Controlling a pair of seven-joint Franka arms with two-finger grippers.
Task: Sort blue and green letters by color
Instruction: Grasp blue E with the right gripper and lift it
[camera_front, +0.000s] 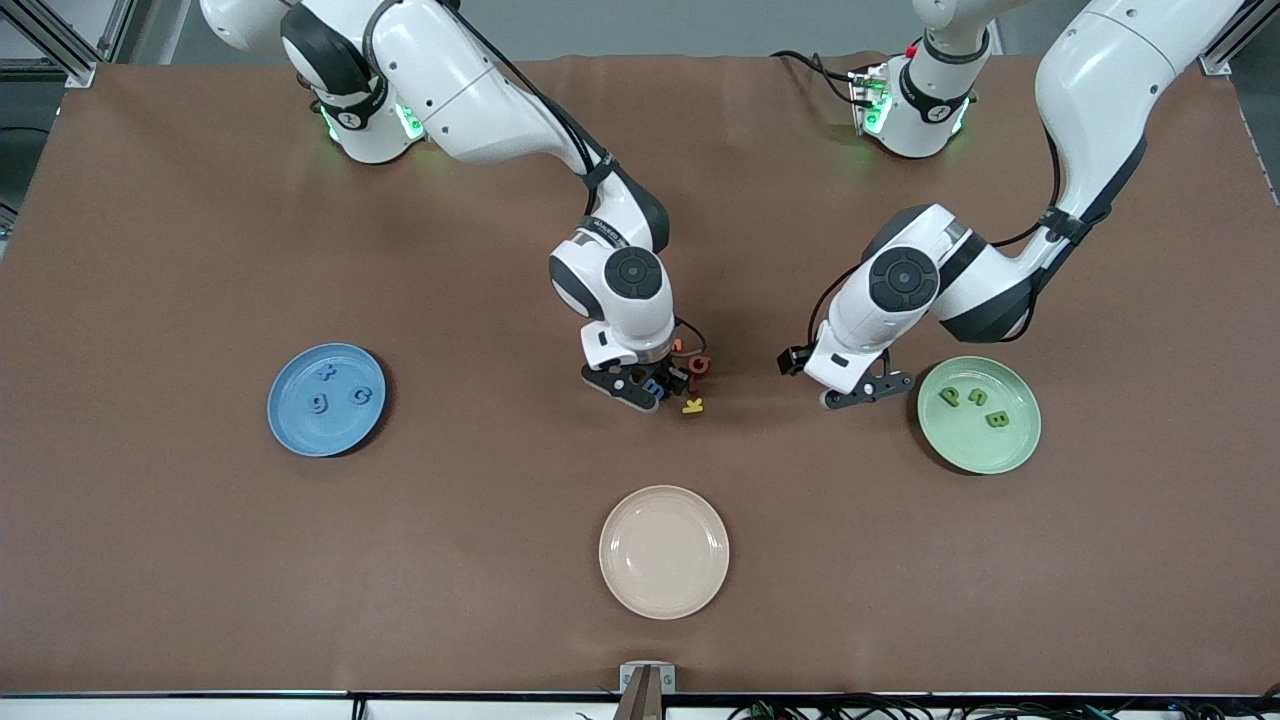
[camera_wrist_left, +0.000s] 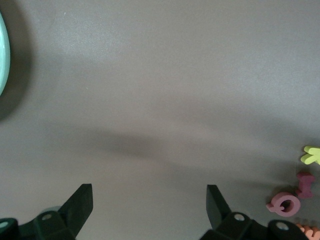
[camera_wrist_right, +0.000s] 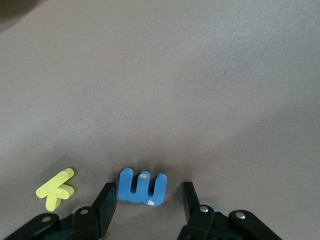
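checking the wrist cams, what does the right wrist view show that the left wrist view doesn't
Only the right wrist view: the blue letter E on the table between the fingers of the right gripper, which have not closed on it. Only the left wrist view: the open left gripper over bare table, the pale green plate's rim, and a red letter. Both show the yellow letter.

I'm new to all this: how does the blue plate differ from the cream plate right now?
The blue plate holds three small blue letters; the cream plate holds nothing. The blue plate sits toward the right arm's end of the table, while the cream plate lies mid-table, nearer the front camera. Both are round, look about equal in size, and lie flat on the brown table.
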